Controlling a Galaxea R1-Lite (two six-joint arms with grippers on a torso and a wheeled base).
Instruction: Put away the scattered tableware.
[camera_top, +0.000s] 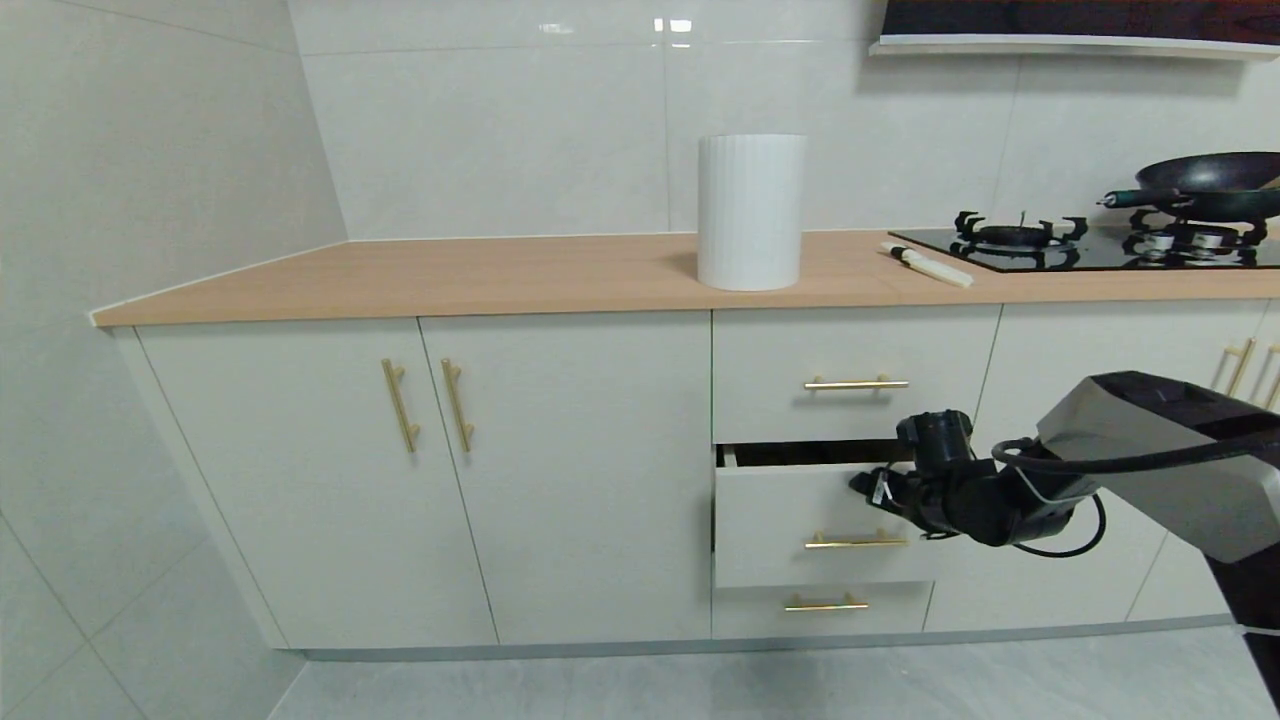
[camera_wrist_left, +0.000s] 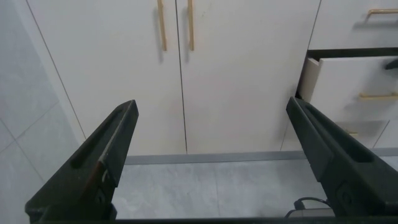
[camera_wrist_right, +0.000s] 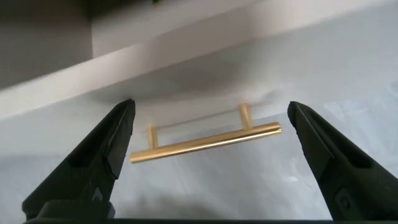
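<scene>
Right gripper (camera_top: 868, 487) is at the front of the middle drawer (camera_top: 780, 520), jaws spread wide, holding nothing. The drawer is partly open. Its gold handle (camera_wrist_right: 205, 142) shows in the gap between the fingers (camera_wrist_right: 115, 146); can't tell if there's contact. Left gripper (camera_wrist_left: 211, 106) is also released and empty, low, facing the double cabinet doors (camera_wrist_left: 124, 74).

Task item: pale utensil (camera_top: 925, 263) flat on the counter (camera_top: 450, 272), at 3 o'clock of the white canister (camera_top: 751, 212), just beside the stove (camera_top: 1090, 250). The drawer is at 6 o'clock of the canister. Pan (camera_top: 1215, 185) on the stove's far burner.
</scene>
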